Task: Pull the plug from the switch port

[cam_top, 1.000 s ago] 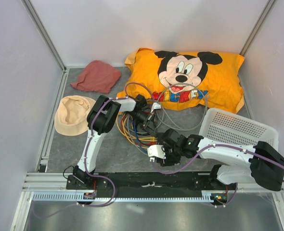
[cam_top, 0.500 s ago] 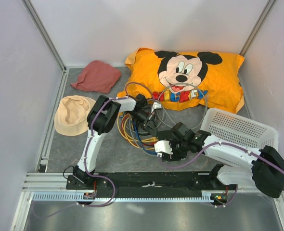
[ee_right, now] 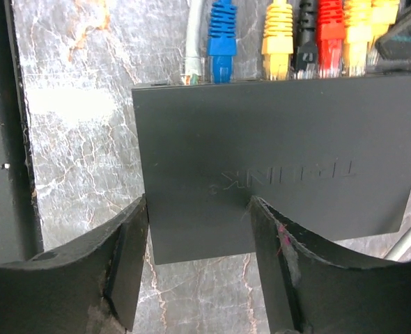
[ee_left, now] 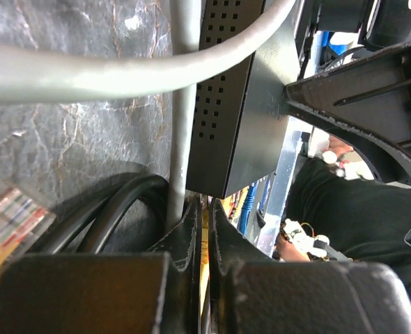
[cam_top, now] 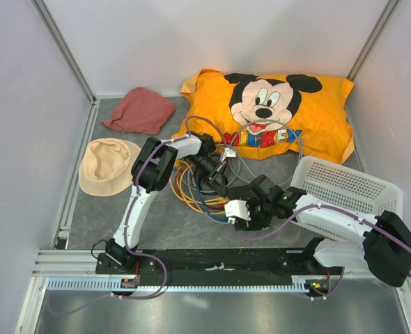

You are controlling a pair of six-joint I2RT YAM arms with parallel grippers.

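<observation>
1. The orange Mickey pillow [cam_top: 289, 111] lies at the back of the table [cam_top: 108, 209]. The work is in front of it, mid-table, where both arms meet over a tangle of coloured cables [cam_top: 191, 191].
2. The right gripper [ee_right: 198, 257] is released, with its fingers apart and astride the near left corner of the switch [ee_right: 282, 160]. One finger is beside the short edge and the other is over the lid. No squeeze is evident.
3. The left gripper [ee_left: 205, 216] is clenched just beside a vented side of the switch. A yellow sliver shows in the slit, but I cannot tell whether a cable is pinched there.
4. The switch appears to lie flat on the table, largely hidden under the grippers in the overhead view.
   - In the right wrist view its long axis runs across the picture, and its port face points to the top, away from that gripper.
   - I judge it light, rigid and smooth, so it is likely to slide or lift when a cable is tugged.
   - It wants bracing across its short edges or pressing down on the lid, clear of the ports.
5. The plugs [ee_right: 276, 38] stand in a row along the port face, running from a grey plug [ee_right: 194, 66] at the corner through blue, yellow, black and red.
   - Each plug points into the box along its short axis.
   - The boots look rubbery and the cables limp, so the hold belongs on the boot.
   - The pull should probably go straight out along the plug's own line.
</observation>
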